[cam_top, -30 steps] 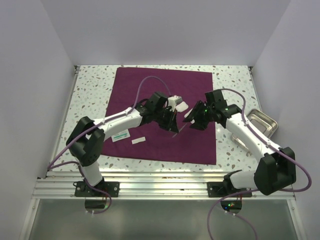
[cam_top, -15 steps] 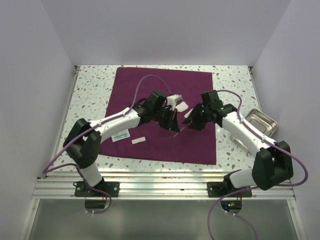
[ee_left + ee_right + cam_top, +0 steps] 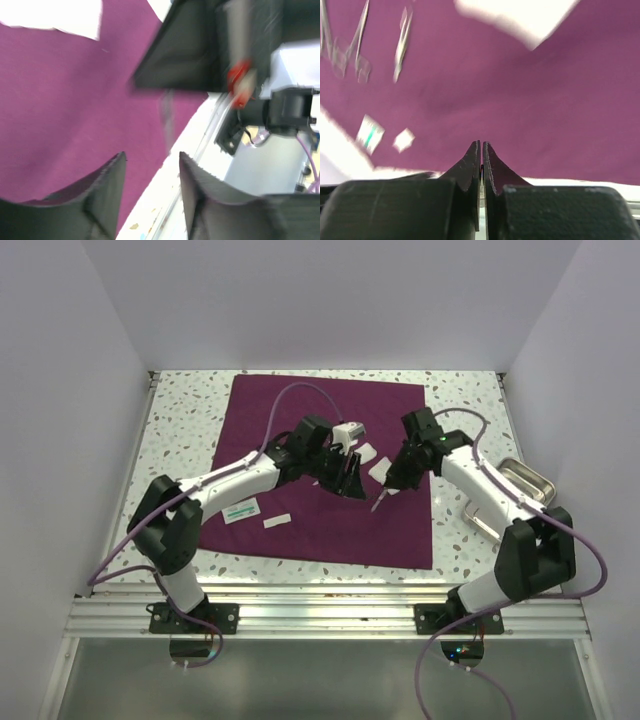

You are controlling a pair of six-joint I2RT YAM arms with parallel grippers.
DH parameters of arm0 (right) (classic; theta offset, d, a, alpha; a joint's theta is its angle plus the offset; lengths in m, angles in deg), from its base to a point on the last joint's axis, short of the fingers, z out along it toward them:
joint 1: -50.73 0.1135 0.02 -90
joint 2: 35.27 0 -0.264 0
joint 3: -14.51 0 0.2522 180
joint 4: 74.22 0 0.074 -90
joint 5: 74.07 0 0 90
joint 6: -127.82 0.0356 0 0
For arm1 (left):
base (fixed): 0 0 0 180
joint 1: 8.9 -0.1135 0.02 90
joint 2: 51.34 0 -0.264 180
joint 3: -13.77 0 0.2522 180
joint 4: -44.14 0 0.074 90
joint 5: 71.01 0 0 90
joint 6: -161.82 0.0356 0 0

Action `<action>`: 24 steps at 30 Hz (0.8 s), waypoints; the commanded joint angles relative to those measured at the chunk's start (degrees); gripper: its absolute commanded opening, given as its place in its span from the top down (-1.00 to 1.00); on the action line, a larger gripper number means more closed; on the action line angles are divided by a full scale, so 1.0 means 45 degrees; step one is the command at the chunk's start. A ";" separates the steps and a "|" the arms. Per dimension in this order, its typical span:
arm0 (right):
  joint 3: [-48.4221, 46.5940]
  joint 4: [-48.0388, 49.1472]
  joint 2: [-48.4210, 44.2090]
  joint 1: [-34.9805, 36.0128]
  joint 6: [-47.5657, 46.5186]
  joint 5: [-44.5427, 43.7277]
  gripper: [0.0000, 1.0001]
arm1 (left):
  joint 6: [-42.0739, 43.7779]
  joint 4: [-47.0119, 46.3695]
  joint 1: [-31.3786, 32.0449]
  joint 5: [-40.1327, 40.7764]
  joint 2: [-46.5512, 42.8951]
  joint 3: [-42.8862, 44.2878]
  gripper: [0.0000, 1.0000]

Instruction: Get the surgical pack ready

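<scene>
**Right claw grips a thin tool over the flat drape; left claw stands apart, empty.**

The drape lies spread flat beneath both claws. The right claw's fingers are pressed together on the tool, which hangs below its tip. The left claw is just to its left. Gauze lies just beyond the claws, and more steel tools rest on the cloth ahead and left of the right claw. A packet sits behind the left claw, and the tray sits off the drape, right of the right claw. The pack looks partly loaded. The held tool is not yet set down, and no folding has begun.
</scene>
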 commanded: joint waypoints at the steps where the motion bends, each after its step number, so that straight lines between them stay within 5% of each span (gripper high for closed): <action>1: -0.1911 -0.3171 0.0096 -0.1538 -0.1983 -0.3727 1.00 | 0.0793 -0.0184 -0.0900 0.0881 -0.0183 0.0398 -0.10; 5: -0.3607 -0.5146 0.0701 -0.4351 -0.4424 -0.7751 1.00 | 0.1515 0.0342 -0.1821 0.1799 0.0090 0.0571 -0.04; 11: -0.4297 -0.5228 0.1834 -0.6873 -0.6049 -0.9241 1.00 | 0.2376 0.0305 -0.2154 0.3167 0.0695 0.0747 -0.02; 24: -0.3594 -0.2867 0.4626 -0.8829 -0.6793 -0.6841 1.00 | 0.3801 0.1377 -0.2213 0.5393 0.3173 0.3090 -0.04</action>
